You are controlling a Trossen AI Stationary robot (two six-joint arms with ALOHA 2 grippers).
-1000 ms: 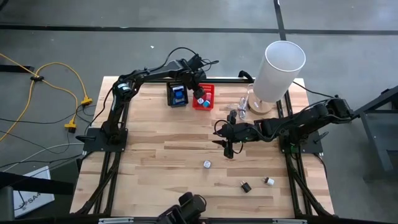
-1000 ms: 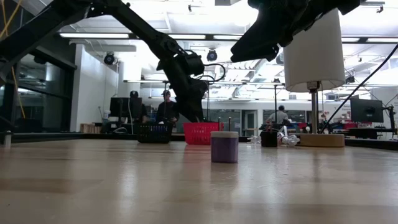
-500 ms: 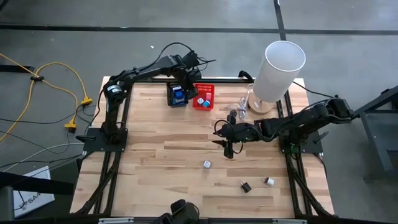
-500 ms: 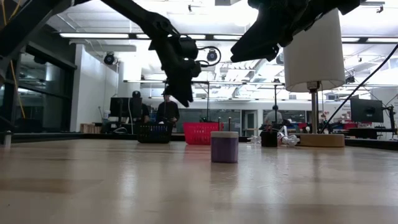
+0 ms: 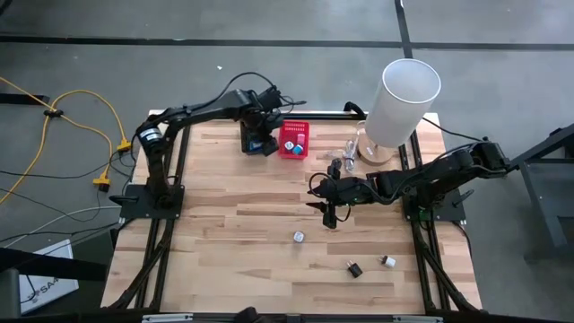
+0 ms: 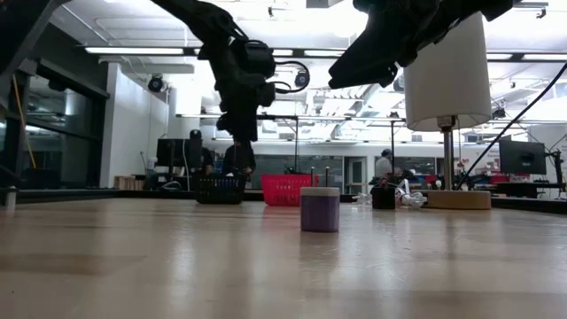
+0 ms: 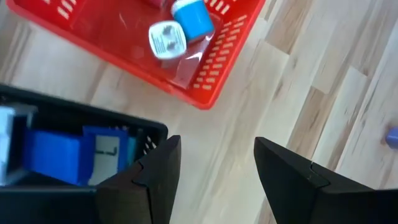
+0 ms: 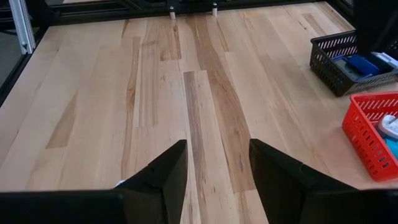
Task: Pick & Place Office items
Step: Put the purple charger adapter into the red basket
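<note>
Office items on the bench (image 5: 224,224), both arms raised.

The left end effector (image 5: 260,121) is held above the black basket (image 5: 256,140), parted and empty. The right end effector (image 5: 325,199) is held mid-bench, parted and empty. Loose items (image 5: 299,237) are seen on the bench; others are lodged in the red basket (image 7: 211,74).

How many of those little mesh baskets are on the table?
2, side by side at the table's far edge: a black basket, partly under the left gripper, and a red basket right of it in the high view. Both hold items.
</note>
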